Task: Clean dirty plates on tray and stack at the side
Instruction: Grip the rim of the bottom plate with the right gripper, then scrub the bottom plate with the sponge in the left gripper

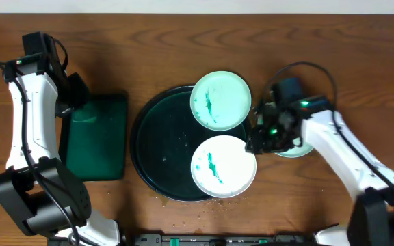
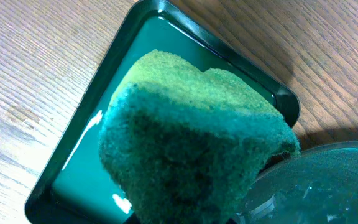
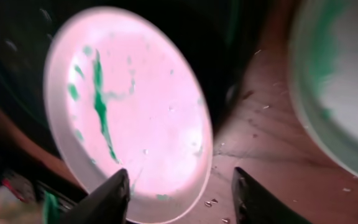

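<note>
Looking down from overhead, you see the tray (image 1: pixel 157 147) in the middle of the worktop (image 1: pixel 183 41) with two plates on its right side. A pale-mint plate (image 1: pixel 232 96) sits at the upper right and a white plate (image 1: pixel 228 174) at the lower right; both are smeared teal and both overhang the rim. A third plate (image 1: pixel 298 152) lies on the wood just right of the tray, mostly hidden under your right arm. Your right gripper (image 3: pixel 179 176) hovers at the white plate's right edge. Its jaws stand apart and hold nothing, with the plate's rim showing between them in a blurred view. Your left gripper (image 1: pixel 74 92) is over the green rectangular tray (image 2: pixel 73 155), left of the round one. Its jaws are clamped on a green sponge (image 2: pixel 191 143) above that tray's floor.
</note>
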Available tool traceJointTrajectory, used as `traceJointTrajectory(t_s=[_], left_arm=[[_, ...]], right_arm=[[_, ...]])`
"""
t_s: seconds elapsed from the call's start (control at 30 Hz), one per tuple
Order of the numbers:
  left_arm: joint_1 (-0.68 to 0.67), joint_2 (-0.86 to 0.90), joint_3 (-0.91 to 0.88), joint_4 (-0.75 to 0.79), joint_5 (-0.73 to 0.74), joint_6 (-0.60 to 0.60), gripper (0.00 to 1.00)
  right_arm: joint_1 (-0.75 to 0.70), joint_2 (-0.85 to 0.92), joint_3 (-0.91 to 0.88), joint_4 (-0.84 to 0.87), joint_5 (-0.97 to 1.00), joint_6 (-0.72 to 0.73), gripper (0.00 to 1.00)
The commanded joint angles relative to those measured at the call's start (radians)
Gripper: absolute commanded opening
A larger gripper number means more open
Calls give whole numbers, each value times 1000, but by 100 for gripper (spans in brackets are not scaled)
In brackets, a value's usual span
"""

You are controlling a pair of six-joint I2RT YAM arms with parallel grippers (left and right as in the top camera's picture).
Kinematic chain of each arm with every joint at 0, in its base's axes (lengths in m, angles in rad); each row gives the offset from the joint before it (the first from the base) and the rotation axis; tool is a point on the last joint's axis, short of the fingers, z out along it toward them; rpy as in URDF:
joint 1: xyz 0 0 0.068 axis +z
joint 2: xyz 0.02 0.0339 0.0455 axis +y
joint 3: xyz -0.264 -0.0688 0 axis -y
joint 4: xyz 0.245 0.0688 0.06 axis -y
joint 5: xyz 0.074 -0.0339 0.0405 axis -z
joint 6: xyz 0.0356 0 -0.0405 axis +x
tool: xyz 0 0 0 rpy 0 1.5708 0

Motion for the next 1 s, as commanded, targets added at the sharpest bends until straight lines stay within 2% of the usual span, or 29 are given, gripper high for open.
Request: traceJointTrajectory(t_s=[0.0, 0.1, 0.17, 0.23, 0.4, 0.47, 0.8, 0.83, 0.97], left_arm=[[1, 1, 5, -3, -9, 17, 7], [1, 1, 5, -3, -9, 17, 7], [1, 1, 5, -3, -9, 17, 8], [1, 1, 5, -3, -9, 17, 7], [1, 1, 5, -2, -9, 17, 8], [1, 1, 5, -2, -9, 16, 7], [1, 1, 4, -3, -8, 16, 7], [1, 1, 4, -3, -5, 16, 8], [1, 1, 2, -3, 23, 17, 8]], right_arm=[[62, 77, 4, -13, 97, -13, 45], [93, 127, 4, -12, 147, -13, 39], [103, 150, 4, -6, 150, -8, 25], [109, 159, 4, -3, 150, -1, 17], [142, 150, 12, 18, 141, -3, 9], [173, 150, 23, 50, 117, -1, 2], [317, 164, 76, 377, 128, 316, 1], [336, 192, 76, 438, 128, 335, 1], [363, 266, 90, 463, 128, 346, 1]])
